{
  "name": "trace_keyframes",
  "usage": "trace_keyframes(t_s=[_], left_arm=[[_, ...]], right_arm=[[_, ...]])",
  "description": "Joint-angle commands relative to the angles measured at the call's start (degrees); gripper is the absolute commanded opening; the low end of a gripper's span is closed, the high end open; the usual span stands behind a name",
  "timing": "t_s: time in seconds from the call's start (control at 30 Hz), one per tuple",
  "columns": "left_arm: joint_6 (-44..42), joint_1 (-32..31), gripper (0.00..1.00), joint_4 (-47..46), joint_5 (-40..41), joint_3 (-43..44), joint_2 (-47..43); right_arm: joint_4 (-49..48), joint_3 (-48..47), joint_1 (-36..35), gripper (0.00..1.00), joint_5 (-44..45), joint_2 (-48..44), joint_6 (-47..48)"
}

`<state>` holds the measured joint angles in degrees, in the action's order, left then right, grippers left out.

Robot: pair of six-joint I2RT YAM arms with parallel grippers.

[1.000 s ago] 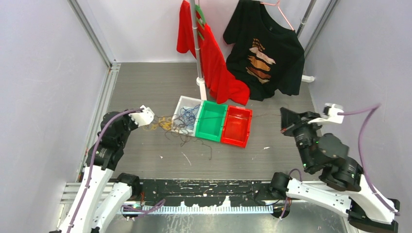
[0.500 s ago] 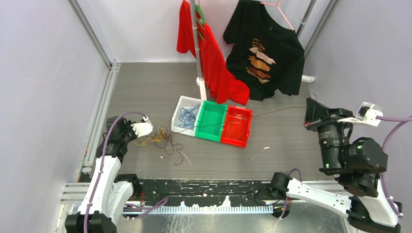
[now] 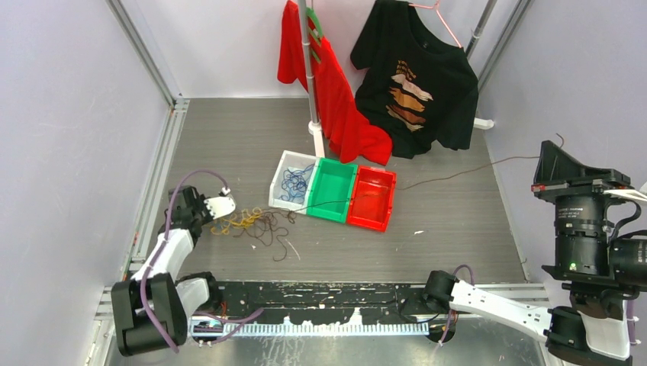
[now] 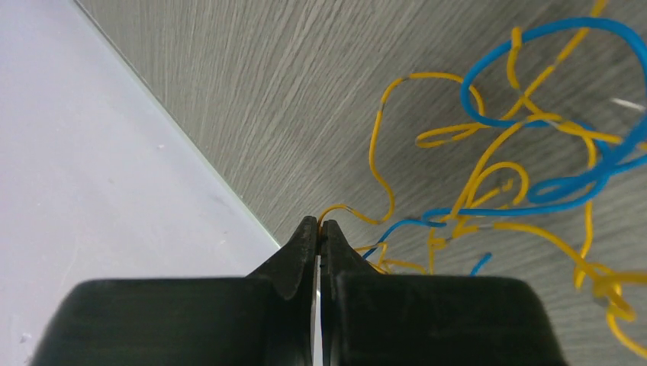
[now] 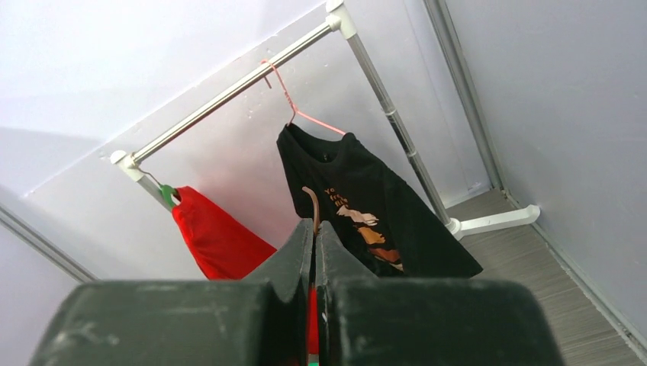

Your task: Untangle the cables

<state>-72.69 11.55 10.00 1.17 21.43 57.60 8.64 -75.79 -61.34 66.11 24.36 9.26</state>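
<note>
A tangle of yellow, blue and dark cables (image 3: 255, 225) lies on the grey floor left of the bins. My left gripper (image 3: 217, 216) sits low at its left end. In the left wrist view this gripper (image 4: 319, 223) is shut on a yellow cable (image 4: 378, 175), with blue cable loops (image 4: 488, 84) beyond. My right gripper (image 3: 549, 152) is raised high at the right, shut on a dark brown cable (image 3: 458, 174) that runs in a line down to the bins. In the right wrist view the gripper (image 5: 314, 227) pinches that brown cable (image 5: 311, 202). More blue cables (image 3: 292, 181) lie in the white bin.
White bin (image 3: 279, 174), green bin (image 3: 333, 183) and red bin (image 3: 374, 197) stand side by side mid-floor. A clothes rack pole (image 3: 311, 91) with a red shirt (image 3: 336, 99) and a black shirt (image 3: 416, 84) stands behind. Lilac walls close both sides.
My left gripper has moved near and down, dragging the tangle away from the white bin. My right gripper has risen and swung right, drawing the brown cable out long.
</note>
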Motion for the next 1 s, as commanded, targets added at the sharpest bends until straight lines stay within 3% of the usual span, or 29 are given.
trace_keyframes(t_s=[0.0, 0.4, 0.7, 0.83, 0.9, 0.97], left_arm=[[-0.7, 1.3, 0.0, -10.8, -0.4, 2.1, 5.8], [-11.0, 7.8, 0.0, -26.5, -2.8, -2.2, 18.3], [-10.5, 9.6, 0.0, -30.1, -1.8, -0.9, 23.9], [-10.4, 9.5, 0.0, -29.7, -2.8, -0.4, 23.8], [-7.8, 9.6, 0.0, -21.5, -5.3, 2.3, 20.0], [-2.3, 9.5, 0.34, -7.4, -9.0, 8.3, 16.1]], right_arm=[[-6.3, -3.6, -0.4, 0.01, 0.4, 1.5, 7.6], [-11.5, -11.2, -0.5, 0.01, -2.1, 0.5, 14.9], [-19.6, -14.3, -0.5, 0.01, -4.3, -0.2, 20.6], [-12.5, -15.1, -1.9, 0.01, -4.5, 3.2, 17.1], [-7.2, -14.3, -3.1, 0.01, -7.1, 4.5, 11.1], [-2.2, -13.5, -5.0, 0.01, -9.6, 6.3, 4.6]])
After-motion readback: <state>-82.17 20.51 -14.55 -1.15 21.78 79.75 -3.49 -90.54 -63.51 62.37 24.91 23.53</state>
